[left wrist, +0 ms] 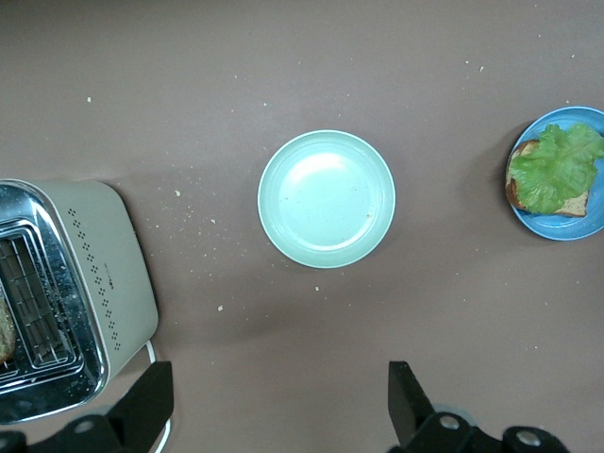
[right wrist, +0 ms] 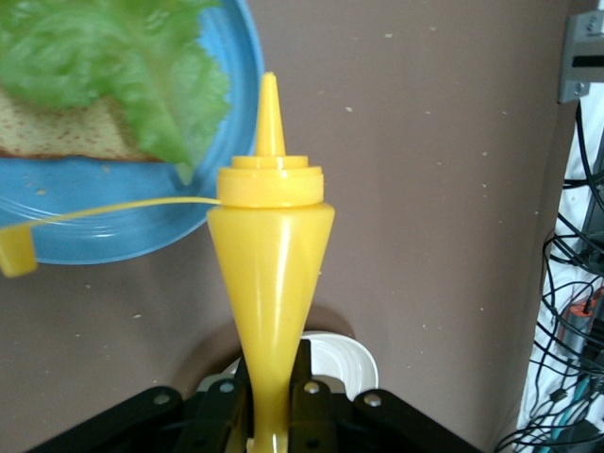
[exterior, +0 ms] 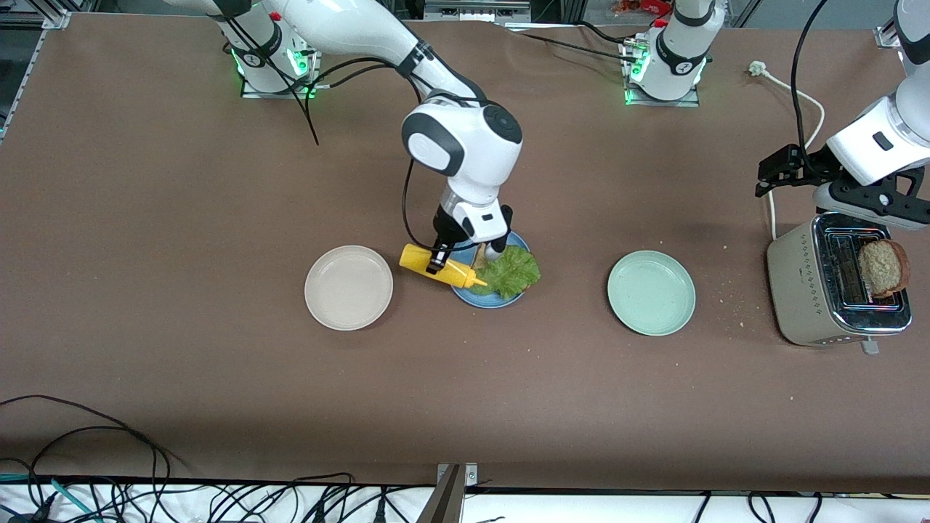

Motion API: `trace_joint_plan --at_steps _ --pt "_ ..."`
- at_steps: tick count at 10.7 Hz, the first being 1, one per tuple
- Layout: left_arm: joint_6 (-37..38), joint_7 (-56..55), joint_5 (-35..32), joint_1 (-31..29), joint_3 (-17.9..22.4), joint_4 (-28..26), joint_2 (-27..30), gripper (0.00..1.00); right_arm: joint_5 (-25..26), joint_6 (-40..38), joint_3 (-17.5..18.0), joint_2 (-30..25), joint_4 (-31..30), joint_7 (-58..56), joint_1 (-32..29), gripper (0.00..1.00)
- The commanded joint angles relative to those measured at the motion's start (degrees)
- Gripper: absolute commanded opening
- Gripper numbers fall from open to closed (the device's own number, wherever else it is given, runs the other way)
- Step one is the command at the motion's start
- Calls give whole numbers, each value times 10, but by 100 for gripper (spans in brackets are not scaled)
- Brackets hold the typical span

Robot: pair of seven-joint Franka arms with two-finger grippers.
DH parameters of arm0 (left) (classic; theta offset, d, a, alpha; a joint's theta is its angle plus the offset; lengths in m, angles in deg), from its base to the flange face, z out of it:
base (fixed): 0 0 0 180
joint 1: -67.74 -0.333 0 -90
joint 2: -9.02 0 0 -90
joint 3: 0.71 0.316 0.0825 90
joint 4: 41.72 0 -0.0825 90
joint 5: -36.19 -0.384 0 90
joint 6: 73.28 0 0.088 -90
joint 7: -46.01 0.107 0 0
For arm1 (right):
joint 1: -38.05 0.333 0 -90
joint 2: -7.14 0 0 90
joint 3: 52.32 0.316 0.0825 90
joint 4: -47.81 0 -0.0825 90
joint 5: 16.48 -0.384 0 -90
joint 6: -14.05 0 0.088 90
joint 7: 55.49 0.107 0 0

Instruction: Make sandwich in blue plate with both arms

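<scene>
Blue plate (exterior: 476,298) at mid-table, between cream plate (exterior: 349,288) and mint-green plate (exterior: 651,292); one bread slice (right wrist: 66,132) on it, lettuce leaf (exterior: 514,272) on top, no upper slice.

Right gripper (exterior: 440,260) over the blue plate's rim toward the cream plate, jaws clamped on a yellow squeeze bottle (exterior: 436,266), nozzle tilted toward the lettuce, cap hanging loose on its strap. Left gripper (exterior: 779,168) over the toaster (exterior: 806,290) at the left arm's end of the table, fingers (left wrist: 408,396) spread wide, nothing between them. A second bread slice (exterior: 883,267) stands in the toaster slot.
</scene>
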Motion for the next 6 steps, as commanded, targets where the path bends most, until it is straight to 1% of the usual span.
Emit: trace_joint_plan --at_steps 1,2,3,4,6 --pt "10 -2 13 0 2 12 -2 100 78 -49 11 18 -4 48 30 11" --pt "10 3 10 0 2 12 -2 100 85 -56 14 26 -5 52 37 3" --pt "10 3 7 1 1 11 -2 100 104 -60 14 31 -12 69 46 0" --pt "10 4 7 1 0 9 -3 100 124 -63 15 33 -24 99 49 0" --pt "10 3 5 0 1 9 -9 100 131 -63 22 33 -27 104 48 0"
